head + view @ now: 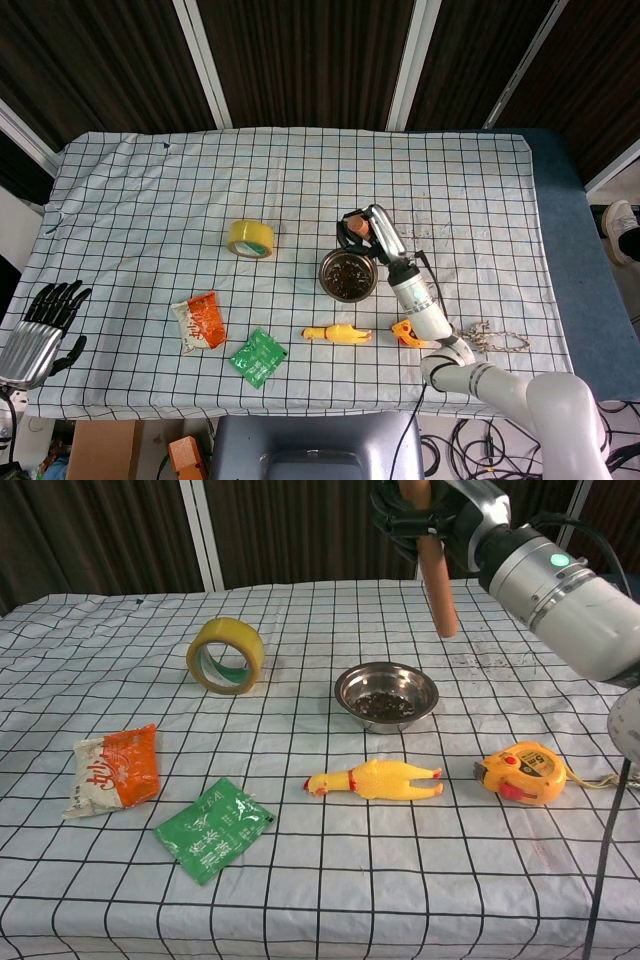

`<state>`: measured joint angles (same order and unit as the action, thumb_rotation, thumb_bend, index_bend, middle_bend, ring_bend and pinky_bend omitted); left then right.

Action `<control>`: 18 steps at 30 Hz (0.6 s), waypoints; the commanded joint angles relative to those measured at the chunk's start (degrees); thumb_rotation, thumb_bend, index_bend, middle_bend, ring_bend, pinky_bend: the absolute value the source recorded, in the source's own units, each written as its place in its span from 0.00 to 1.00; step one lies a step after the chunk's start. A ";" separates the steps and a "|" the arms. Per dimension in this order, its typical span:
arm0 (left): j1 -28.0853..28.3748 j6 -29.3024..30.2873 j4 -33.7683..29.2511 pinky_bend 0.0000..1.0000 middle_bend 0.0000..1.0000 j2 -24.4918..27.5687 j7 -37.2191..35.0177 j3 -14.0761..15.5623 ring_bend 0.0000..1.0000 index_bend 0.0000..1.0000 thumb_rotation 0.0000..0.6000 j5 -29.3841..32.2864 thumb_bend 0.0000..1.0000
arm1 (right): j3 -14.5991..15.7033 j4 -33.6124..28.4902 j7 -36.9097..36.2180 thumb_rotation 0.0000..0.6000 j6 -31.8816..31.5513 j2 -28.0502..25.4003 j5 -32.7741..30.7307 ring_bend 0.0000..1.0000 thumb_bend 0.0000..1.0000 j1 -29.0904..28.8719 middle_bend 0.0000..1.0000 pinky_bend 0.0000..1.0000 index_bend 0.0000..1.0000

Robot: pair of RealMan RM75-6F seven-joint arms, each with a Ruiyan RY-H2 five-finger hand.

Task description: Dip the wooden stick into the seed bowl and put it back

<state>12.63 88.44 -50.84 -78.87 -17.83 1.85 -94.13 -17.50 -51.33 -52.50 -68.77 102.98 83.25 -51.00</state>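
Fingers of the right hand (425, 515) clench the wooden stick (439, 580), held above the seed bowl (386, 694). Left hand (40, 325) hangs off the tabletop's left edge, fingers released.

**Table contents**

Table (300, 900) is wearing a checked cloth. Lying on it: seed bowl (386, 695) just below-left of the right hand (440, 515), rubber chicken (375, 778), tape measure (524, 772), tape roll (226, 655), orange packet (115, 770), green packet (214, 829).

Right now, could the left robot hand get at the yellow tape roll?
Probably yes: the left robot hand is open at the table's near left corner, and only bare cloth lies between it and the tape roll.
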 commanded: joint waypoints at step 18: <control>1.19 -1.60 -1.85 0.06 0.00 -0.47 2.09 1.09 0.00 0.00 1.00 -1.49 0.42 | 11.02 28.85 26.00 1.00 13.73 5.70 -3.34 0.72 0.71 9.27 0.87 0.71 0.98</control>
<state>13.83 86.85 -52.69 -79.33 -15.75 2.92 -95.63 -7.62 -25.74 -23.58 -57.45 105.93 79.47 -42.04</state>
